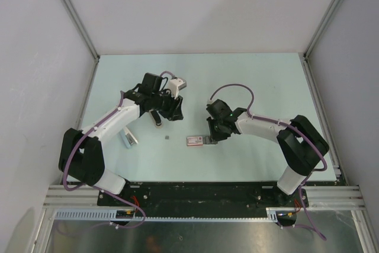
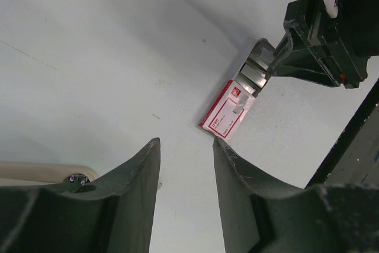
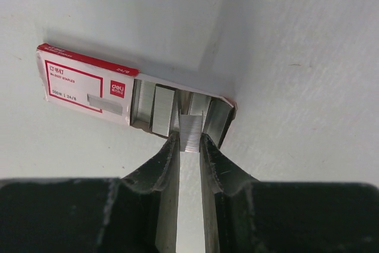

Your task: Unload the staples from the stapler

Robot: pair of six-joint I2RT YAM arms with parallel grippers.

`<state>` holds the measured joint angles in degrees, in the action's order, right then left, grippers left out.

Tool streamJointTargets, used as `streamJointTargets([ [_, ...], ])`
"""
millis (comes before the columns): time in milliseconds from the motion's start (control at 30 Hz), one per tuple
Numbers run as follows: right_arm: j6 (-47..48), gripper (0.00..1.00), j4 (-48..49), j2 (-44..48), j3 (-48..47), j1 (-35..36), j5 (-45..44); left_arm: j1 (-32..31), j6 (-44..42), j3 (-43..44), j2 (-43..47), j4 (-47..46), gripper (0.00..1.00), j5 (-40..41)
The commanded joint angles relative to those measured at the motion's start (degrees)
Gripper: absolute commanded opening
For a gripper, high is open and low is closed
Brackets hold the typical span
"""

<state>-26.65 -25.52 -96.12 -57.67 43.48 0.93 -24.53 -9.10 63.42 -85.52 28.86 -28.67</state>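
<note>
The stapler (image 1: 157, 119), slim and black with silver parts, lies on the table just below my left gripper (image 1: 174, 114). My left gripper (image 2: 185, 143) is open and empty, a little above the table. A tiny grey speck of staples (image 1: 168, 138) lies between the stapler and the pink-red box (image 1: 194, 140). My right gripper (image 1: 211, 138) is at the box's right end. In the right wrist view it (image 3: 189, 140) is shut on a silvery strip of staples (image 3: 190, 131) at the box's open tray (image 3: 177, 108).
A pale silvery elongated object (image 1: 127, 139) lies left of the stapler by the left arm. A pale rounded edge with a metal rivet (image 2: 50, 173) shows at the lower left of the left wrist view. The box (image 2: 228, 114) and the right gripper (image 2: 266, 63) lie to the right of my left gripper.
</note>
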Motion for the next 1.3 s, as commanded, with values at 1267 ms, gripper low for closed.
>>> streamJointTargets([
  [1267,0.1,0.08,-5.0,4.7,-3.5,-2.0,-5.2,-1.5,-4.4,-0.6,-0.3,0.6,0.46,-1.0],
])
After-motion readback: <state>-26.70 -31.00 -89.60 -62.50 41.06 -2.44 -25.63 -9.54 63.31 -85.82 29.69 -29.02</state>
